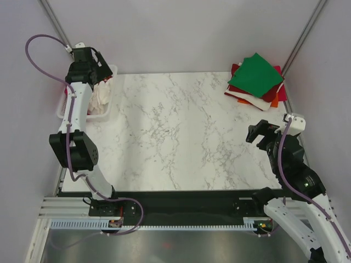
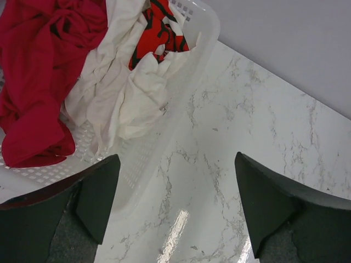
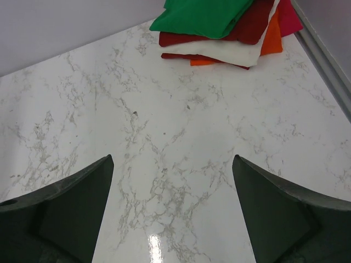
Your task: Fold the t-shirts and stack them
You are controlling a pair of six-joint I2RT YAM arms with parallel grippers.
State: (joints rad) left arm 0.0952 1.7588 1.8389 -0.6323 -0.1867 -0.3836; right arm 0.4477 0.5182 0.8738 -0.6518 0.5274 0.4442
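Ahead of my right gripper (image 3: 173, 159), open and empty, folded t-shirts (image 3: 219, 24) lie stacked. Ahead-left of my left gripper (image 2: 176, 160), likewise open and empty, a red shirt (image 2: 38, 66) and a cream-white shirt (image 2: 120, 96) lie unfolded in the basket (image 2: 186, 87).

I see the basket (image 2: 205, 38) at the far left edge of the table (image 1: 175, 137), with loose shirts (image 2: 109, 93) heaped in it. The stack (image 1: 256, 81) sits in the far right corner, well apart. My left gripper (image 2: 176, 159) hangs over the basket's rim. My right gripper (image 3: 173, 159) is above the table's near right, with the stack ahead of it.
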